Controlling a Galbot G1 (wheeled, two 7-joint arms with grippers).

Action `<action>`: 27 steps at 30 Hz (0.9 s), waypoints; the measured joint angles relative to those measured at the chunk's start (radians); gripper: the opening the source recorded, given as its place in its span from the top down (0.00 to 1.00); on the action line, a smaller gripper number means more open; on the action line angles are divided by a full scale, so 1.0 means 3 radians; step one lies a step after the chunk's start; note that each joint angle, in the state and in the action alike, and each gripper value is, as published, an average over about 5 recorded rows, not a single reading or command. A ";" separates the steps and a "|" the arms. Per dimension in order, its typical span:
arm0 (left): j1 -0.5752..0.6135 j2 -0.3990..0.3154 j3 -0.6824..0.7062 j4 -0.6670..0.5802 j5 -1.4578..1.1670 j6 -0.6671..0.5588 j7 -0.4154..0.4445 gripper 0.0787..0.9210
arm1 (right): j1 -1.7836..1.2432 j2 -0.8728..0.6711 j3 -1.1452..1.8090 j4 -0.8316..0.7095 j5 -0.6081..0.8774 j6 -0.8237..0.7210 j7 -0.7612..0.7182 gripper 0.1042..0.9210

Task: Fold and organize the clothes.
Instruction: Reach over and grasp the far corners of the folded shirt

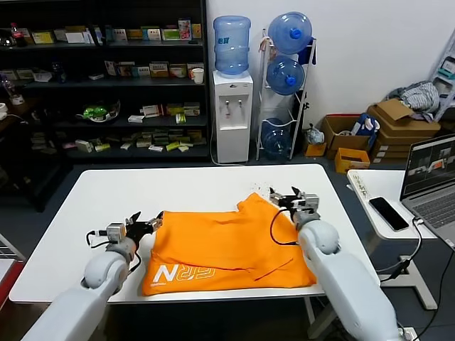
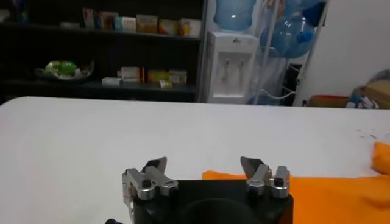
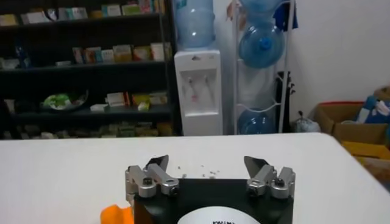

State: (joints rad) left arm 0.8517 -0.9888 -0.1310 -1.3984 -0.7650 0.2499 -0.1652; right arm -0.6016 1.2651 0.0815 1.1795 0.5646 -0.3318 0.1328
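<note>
Only the head view shows the whole orange T-shirt (image 1: 227,249). It lies flat on the white table (image 1: 71,213), folded over, with white letters along its front edge. It also shows a phone (image 1: 388,213) and a laptop (image 1: 434,177) on a side table, well off past the right tool.

The left wrist view shows the left tool (image 2: 206,167) with its two fingers wide apart and nothing between them. A strip of orange cloth (image 2: 329,195) lies just beside it, on the side toward the other arm. In the head view the left tool (image 1: 149,226) sits right at the shirt's edge.

The right wrist view shows the right tool (image 3: 207,167) open wide too, holding nothing. Just a small bit of orange (image 3: 116,214) peeks out beside it. From the head, the right tool (image 1: 288,199) is at the shirt's far corner, by a sleeve.

Both wrist views look past the tools to a white water cooler (image 3: 196,91) and dark shelves (image 3: 79,61)
</note>
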 measured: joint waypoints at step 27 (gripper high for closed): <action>-0.0617 -0.0315 0.0419 0.0887 0.0002 0.0118 0.0100 0.47 | 0.0240 0.0205 -0.0264 -0.0670 0.0050 -0.0351 -0.0159 0.64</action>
State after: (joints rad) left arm 0.6667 -1.0834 -0.0052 -1.1321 -0.7645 0.2854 -0.1352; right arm -0.5297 1.3266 0.0024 0.9785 0.5796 -0.4371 0.0849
